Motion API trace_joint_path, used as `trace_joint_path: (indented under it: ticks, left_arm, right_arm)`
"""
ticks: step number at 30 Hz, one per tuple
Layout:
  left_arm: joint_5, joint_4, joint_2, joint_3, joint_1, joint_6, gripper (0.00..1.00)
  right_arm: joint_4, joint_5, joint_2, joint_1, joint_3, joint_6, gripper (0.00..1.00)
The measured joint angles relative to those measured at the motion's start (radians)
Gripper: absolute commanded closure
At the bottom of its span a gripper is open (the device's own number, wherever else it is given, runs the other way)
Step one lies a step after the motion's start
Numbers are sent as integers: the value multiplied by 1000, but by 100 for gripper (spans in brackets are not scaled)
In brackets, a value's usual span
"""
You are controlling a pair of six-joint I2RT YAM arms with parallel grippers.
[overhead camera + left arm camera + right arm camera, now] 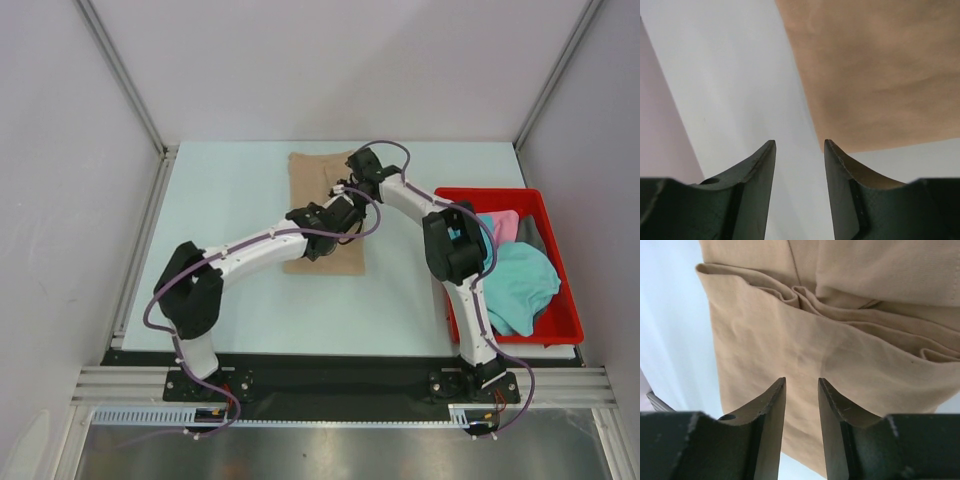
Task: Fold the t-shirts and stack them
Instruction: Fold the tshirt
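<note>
A tan t-shirt (pixel 318 175) lies folded into a long strip in the middle of the table. My left gripper (pixel 338 214) hovers over its left side; in the left wrist view the gripper (pixel 799 142) is open and empty, with bare table between the fingers and the shirt's edge (pixel 875 75) just ahead to the right. My right gripper (pixel 360 168) is over the shirt's far right part; in the right wrist view it (pixel 801 380) is open and empty above the creased tan cloth (pixel 805 335). A teal t-shirt (pixel 520 280) and a pink t-shirt (pixel 500 224) lie crumpled in the bin.
A red plastic bin (pixel 555 330) stands at the table's right edge, beside the right arm. Grey walls and metal rails close in the table on the left, right and back. The two arms cross close together over the shirt.
</note>
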Motion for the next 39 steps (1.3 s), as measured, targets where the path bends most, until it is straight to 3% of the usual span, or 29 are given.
trace_joint_path:
  ticks: [7, 13, 16, 20, 24, 27, 28, 31, 33, 37, 39]
  left_arm:
    - [-119, -149, 120, 176, -66, -62, 45]
    - [-125, -200, 120, 203, -129, -97, 25]
    - [-119, -228, 120, 224, -137, -117, 22]
    - [-119, -274, 120, 276, -140, -140, 19]
    - [-122, -305, 120, 343, -154, -138, 19]
    - [-129, -299, 120, 394, -182, -125, 20]
    - [-129, -295, 121, 409, -190, -119, 21]
    - [-129, -284, 130, 464, -212, -100, 21]
    - [-128, -277, 146, 506, -222, -90, 21]
    - [-127, -270, 179, 540, -225, -77, 21]
    - [-124, -270, 193, 541, -224, -77, 20]
  right_arm:
    - [-115, 0, 4, -16, 36, -49, 48]
    - [-249, 9, -14, -43, 159, -92, 28]
    - [-260, 10, -73, -51, 88, -116, 20]
    - [-243, 7, -240, -53, -159, -138, 9]
    - [-247, 15, -376, -58, -307, -163, 11]
    - [-240, 31, -441, -69, -353, -188, 23]
    - [-240, 35, -456, -73, -365, -193, 32]
    - [-232, 39, -497, -90, -409, -201, 47]
    - [-231, 38, -508, -99, -429, -201, 47]
    - [-224, 38, -509, -109, -455, -201, 24]
    - [-218, 38, -509, -111, -470, -201, 20]
